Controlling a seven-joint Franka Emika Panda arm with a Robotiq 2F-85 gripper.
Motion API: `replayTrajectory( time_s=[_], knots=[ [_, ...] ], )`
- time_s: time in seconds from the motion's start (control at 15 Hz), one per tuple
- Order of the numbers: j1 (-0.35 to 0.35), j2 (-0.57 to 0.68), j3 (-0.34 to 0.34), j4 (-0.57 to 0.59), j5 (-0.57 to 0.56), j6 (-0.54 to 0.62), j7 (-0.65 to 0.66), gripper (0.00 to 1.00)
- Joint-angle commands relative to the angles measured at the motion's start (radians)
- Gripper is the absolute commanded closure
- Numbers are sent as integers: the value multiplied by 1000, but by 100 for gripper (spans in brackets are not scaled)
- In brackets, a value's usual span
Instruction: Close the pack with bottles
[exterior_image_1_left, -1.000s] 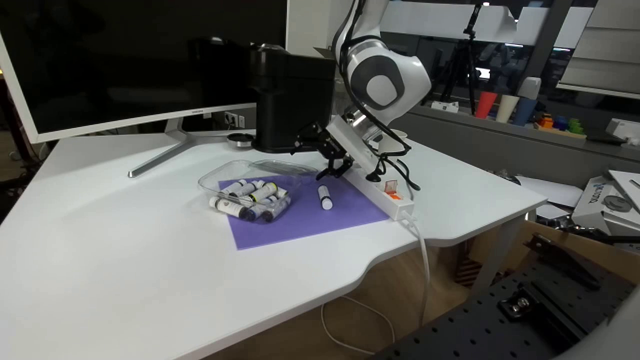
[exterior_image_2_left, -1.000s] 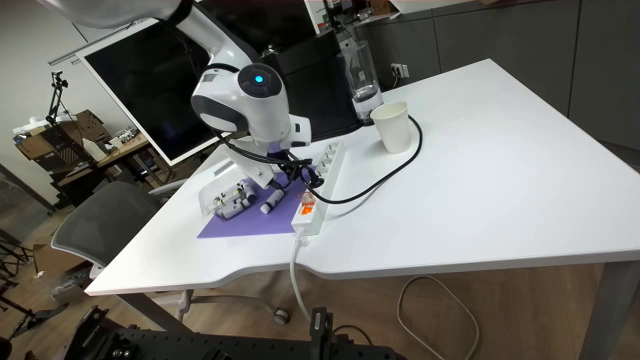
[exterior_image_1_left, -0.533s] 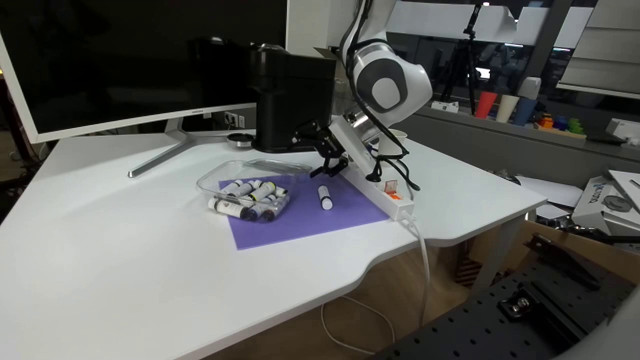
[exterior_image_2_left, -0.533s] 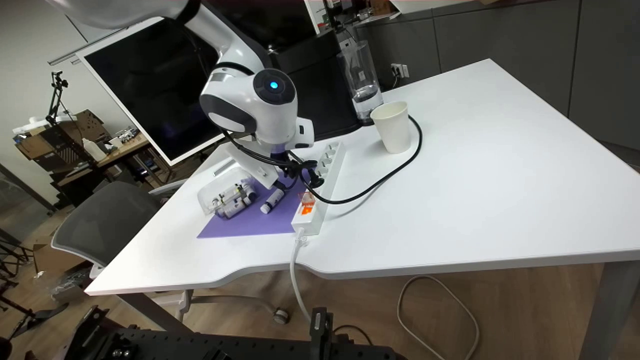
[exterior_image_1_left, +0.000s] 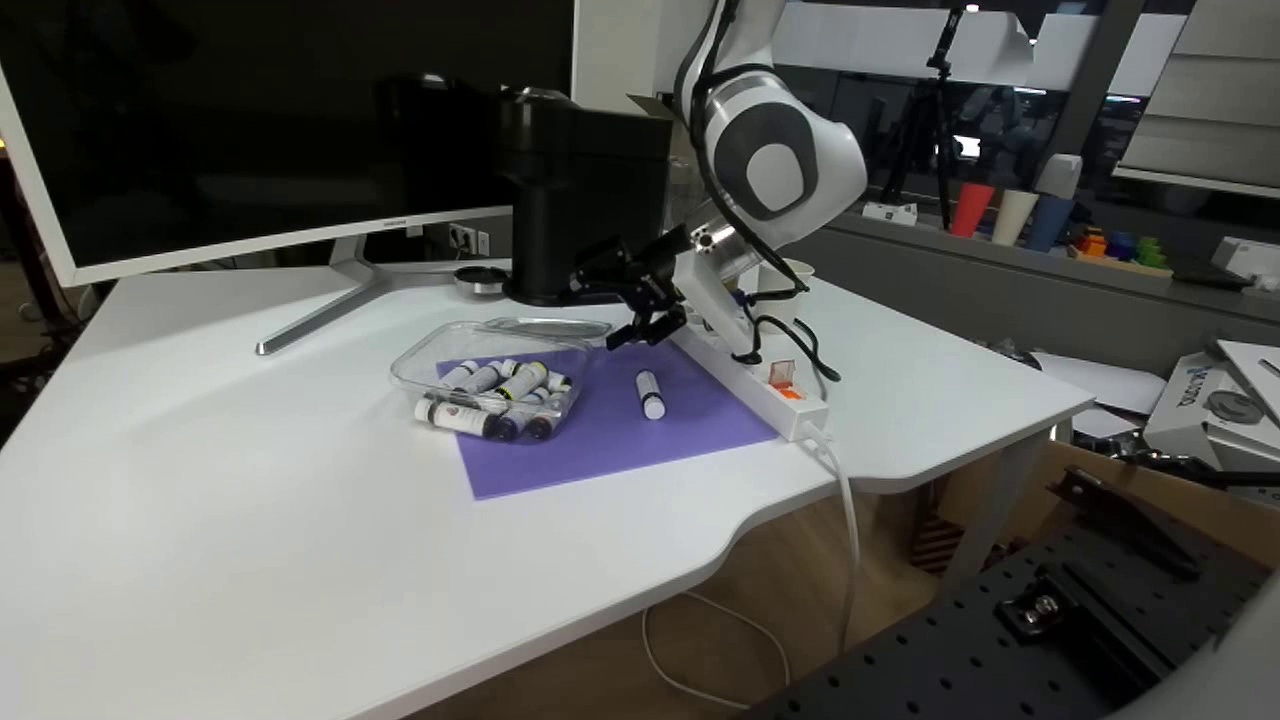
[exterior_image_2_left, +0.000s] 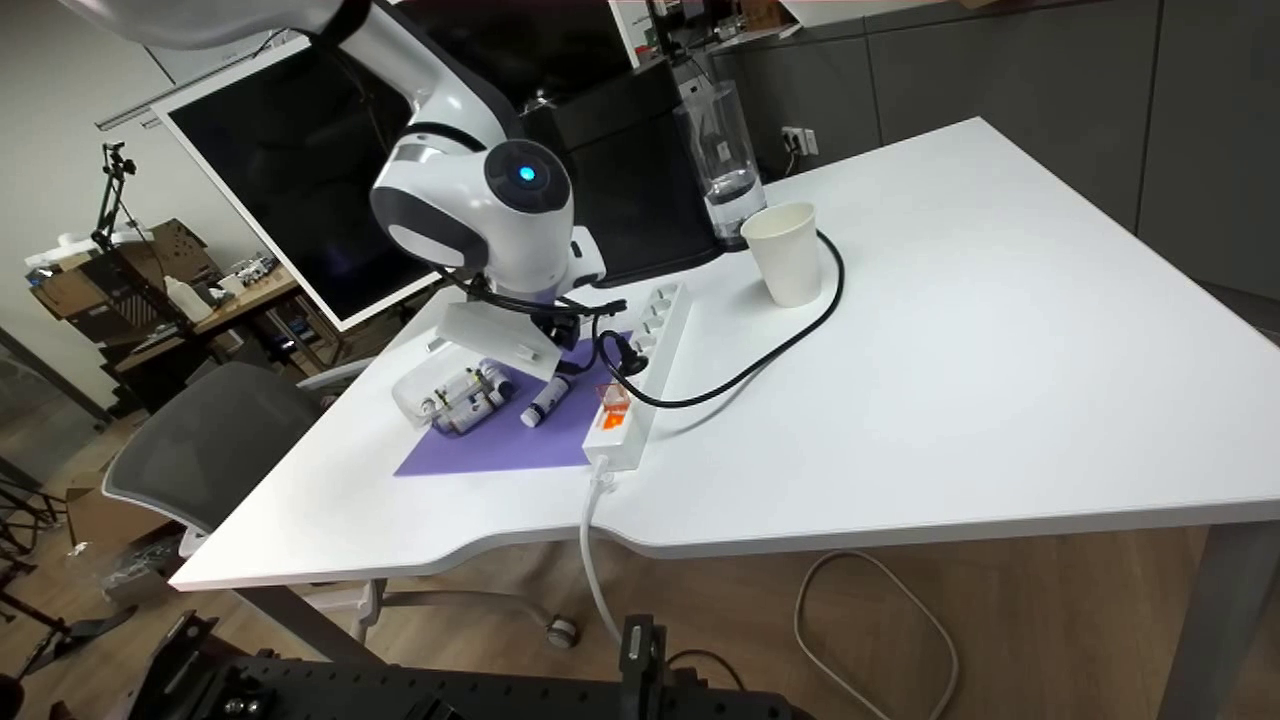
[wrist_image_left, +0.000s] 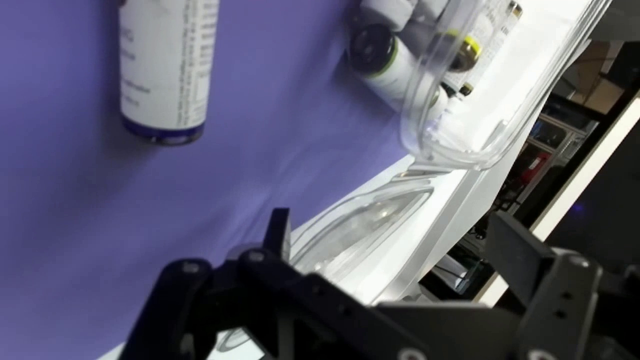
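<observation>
The pack is a clear plastic box (exterior_image_1_left: 450, 348) with its lid (exterior_image_1_left: 550, 328) open, leaning toward my gripper; the box also shows in an exterior view (exterior_image_2_left: 412, 395) and the wrist view (wrist_image_left: 450, 156). Several white bottles with dark caps (exterior_image_1_left: 520, 382) lie in it. One loose bottle (exterior_image_1_left: 650, 394) lies on the purple mat, also in the wrist view (wrist_image_left: 167, 65). My gripper (exterior_image_1_left: 594, 315) is open, beside the lid's outer end. In the wrist view, the lid (wrist_image_left: 360, 230) shows between the spread fingers (wrist_image_left: 395, 222). Contact with the near finger cannot be told.
The purple mat (exterior_image_1_left: 600, 455) lies under box and bottle. A white power strip (exterior_image_1_left: 745, 380) runs along its edge. A black machine (exterior_image_1_left: 590, 200) and a monitor (exterior_image_1_left: 250, 130) stand behind. A paper cup (exterior_image_2_left: 785, 255) and black cable (exterior_image_2_left: 770, 360) are beyond the strip.
In an exterior view my gripper has moved left and turned a little. The lid has moved left with it, rising more upright, and the box has slid slightly left. The loose bottle has not moved.
</observation>
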Motion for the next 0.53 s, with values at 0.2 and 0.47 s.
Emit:
replayTrajectory(
  time_s=[0.2, 0.47],
  knots=[
    [11, -160, -18, -146, 227, -33, -276, 0],
    [-5, -167, -45, -152, 222, -127, -97, 0]
  ],
)
